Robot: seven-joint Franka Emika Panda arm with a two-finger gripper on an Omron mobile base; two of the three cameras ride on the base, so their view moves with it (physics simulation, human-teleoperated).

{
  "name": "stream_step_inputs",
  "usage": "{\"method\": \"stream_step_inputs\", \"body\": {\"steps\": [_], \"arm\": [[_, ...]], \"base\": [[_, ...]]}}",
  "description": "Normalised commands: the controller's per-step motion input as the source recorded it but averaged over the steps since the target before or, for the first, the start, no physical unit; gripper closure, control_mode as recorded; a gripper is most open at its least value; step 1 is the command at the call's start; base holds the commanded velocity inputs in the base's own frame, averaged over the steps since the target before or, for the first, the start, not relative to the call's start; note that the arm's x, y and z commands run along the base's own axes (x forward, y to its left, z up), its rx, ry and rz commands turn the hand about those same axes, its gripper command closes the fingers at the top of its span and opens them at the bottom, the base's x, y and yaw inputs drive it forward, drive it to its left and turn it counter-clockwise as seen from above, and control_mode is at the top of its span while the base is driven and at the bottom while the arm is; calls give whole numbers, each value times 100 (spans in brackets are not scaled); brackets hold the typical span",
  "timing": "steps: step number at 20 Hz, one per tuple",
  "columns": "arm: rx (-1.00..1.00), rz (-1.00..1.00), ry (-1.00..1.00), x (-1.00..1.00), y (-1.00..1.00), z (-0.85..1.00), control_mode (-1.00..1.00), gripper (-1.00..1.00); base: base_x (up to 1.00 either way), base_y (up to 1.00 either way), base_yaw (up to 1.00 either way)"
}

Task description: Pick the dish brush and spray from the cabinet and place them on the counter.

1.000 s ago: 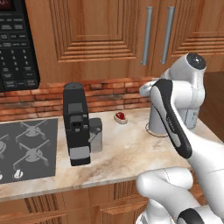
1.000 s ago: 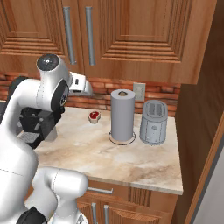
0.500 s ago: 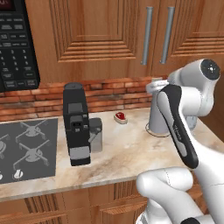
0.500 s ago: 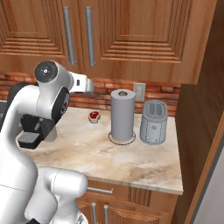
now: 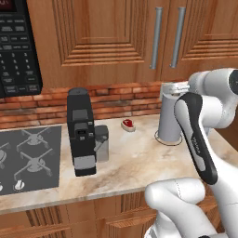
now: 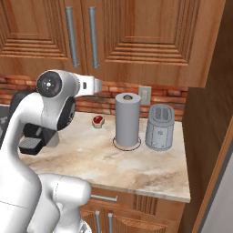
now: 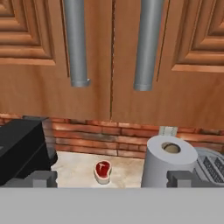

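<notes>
The large brown panelled wooden wall cabinet [image 6: 136,41] hangs with both doors closed, its two long grey metal bar handles [image 7: 76,43] side by side at the centre seam; so the dish brush and the spray cannot be seen, and where they lie inside cannot be told. The two-finger gripper [image 7: 111,179] points at the doors just under the handle ends, fingers spread wide with nothing between them, its grey fingertips [image 7: 41,178] low in the hand view. Below, the beige-pink marbled stone counter [image 6: 136,164] has bare room along its front edge; at the back stand a tall grey paper towel roll [image 6: 127,119], a grey metal toaster [image 6: 159,127] just beside it, and a small red-and-white piece of meat [image 7: 103,169] near the brick wall. The left base view adds a black coffee machine [image 5: 81,132], a grey stove top [image 5: 28,155] and a black microwave [image 5: 16,46].
</notes>
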Motion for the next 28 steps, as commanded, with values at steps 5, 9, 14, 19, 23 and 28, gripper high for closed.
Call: {"method": "stream_step_inputs", "body": {"steps": [5, 9, 14, 19, 23, 28], "arm": [[0, 0, -20, -8, -12, 25, -100, -100], [0, 0, -21, -6, -7, 22, -100, -100], [1, 0, -21, -4, -4, 23, -100, -100], [2, 0, -21, -2, -1, 22, -100, -100], [2, -1, -19, -2, -2, 25, -100, -100], [2, -1, -14, 0, -5, 26, -100, -100]], "base": [[0, 0, 0], [0, 0, 0], [0, 0, 0], [0, 0, 0], [0, 0, 0], [0, 0, 0]]}}
